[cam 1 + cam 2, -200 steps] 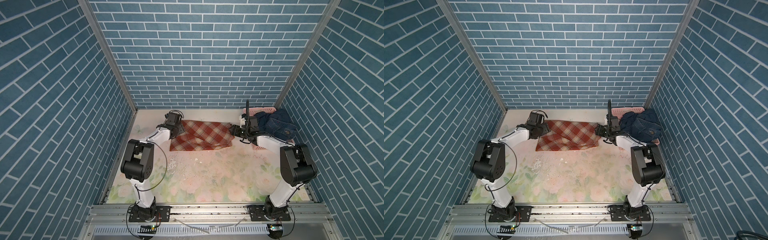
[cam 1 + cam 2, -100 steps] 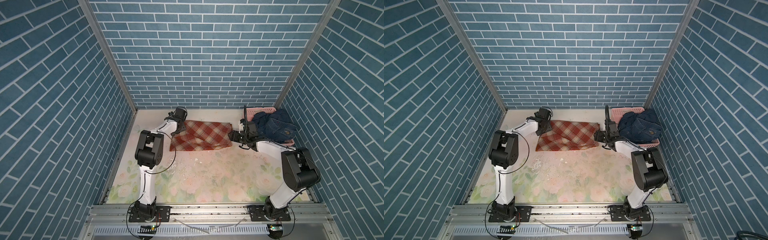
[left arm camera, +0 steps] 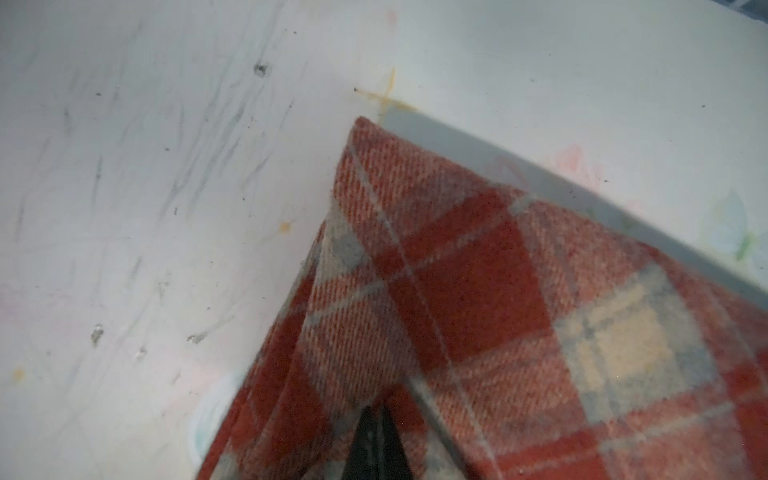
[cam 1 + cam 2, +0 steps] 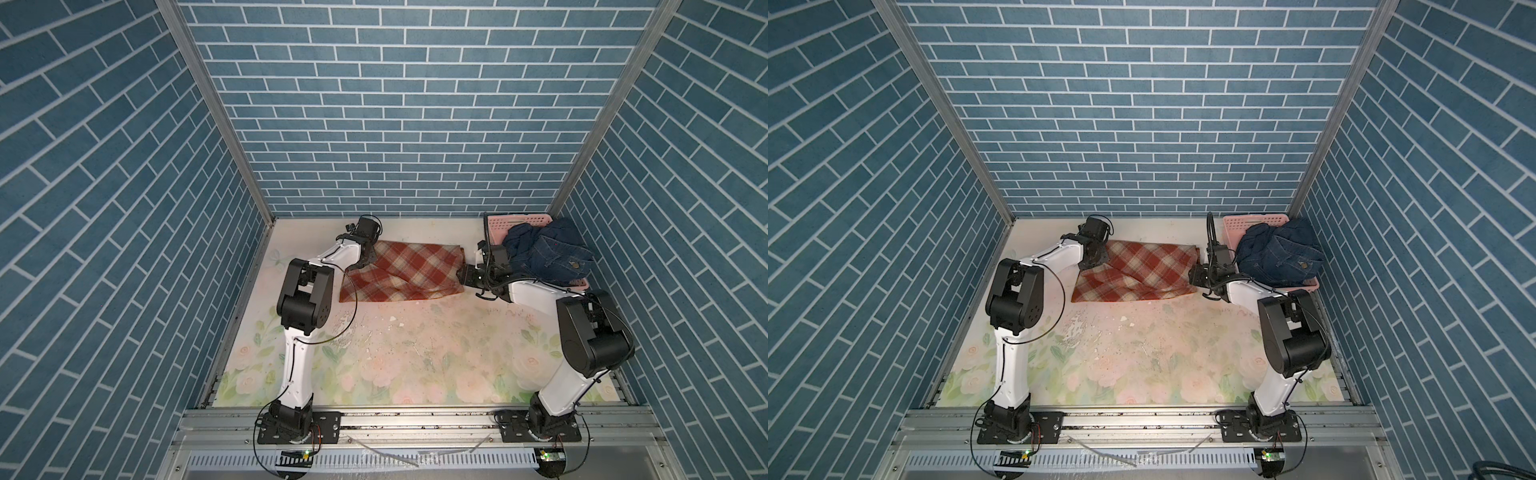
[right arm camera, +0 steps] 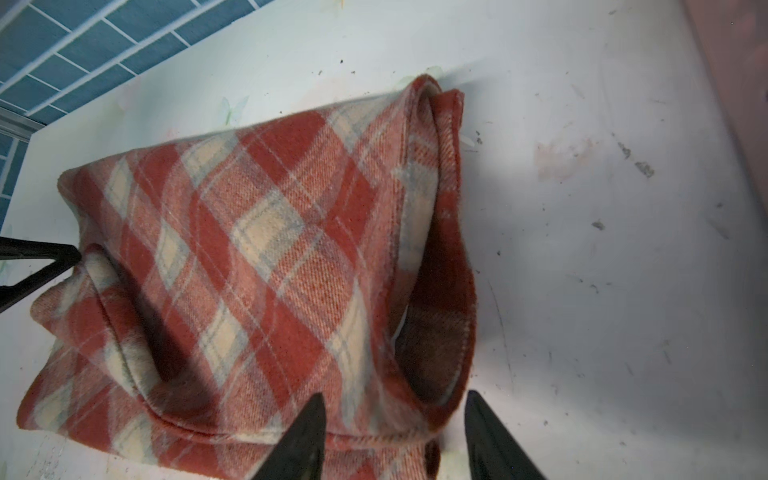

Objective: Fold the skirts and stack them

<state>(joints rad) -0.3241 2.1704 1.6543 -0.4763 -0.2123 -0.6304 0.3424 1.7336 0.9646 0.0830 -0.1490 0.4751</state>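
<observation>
The rust-red and cream plaid skirt (image 4: pixel 403 270) (image 4: pixel 1138 270) lies flat at the back middle of the table. My left gripper (image 4: pixel 370 259) (image 4: pixel 1100 257) is at its far left corner. In the left wrist view its fingertips (image 3: pixel 376 409) are pressed together, shut on the plaid skirt (image 3: pixel 478 291). My right gripper (image 4: pixel 461 276) (image 4: pixel 1192 276) is at the skirt's right end. In the right wrist view it (image 5: pixel 394 395) is open, its jaws straddling the skirt's (image 5: pixel 257 249) folded hem. Dark blue denim skirts (image 4: pixel 548 253) (image 4: pixel 1279 257) are heaped in the basket.
A pink perforated basket (image 4: pixel 519 219) (image 4: pixel 1254 218) stands at the back right corner, close behind the right wrist. Blue brick walls close in the back and both sides. The floral table top (image 4: pixel 415 353) runs forward to the metal rail.
My left gripper has closed on the plaid skirt's far left corner, and its arm has swung in toward the cloth. The right jaws have narrowed around the right hem.
</observation>
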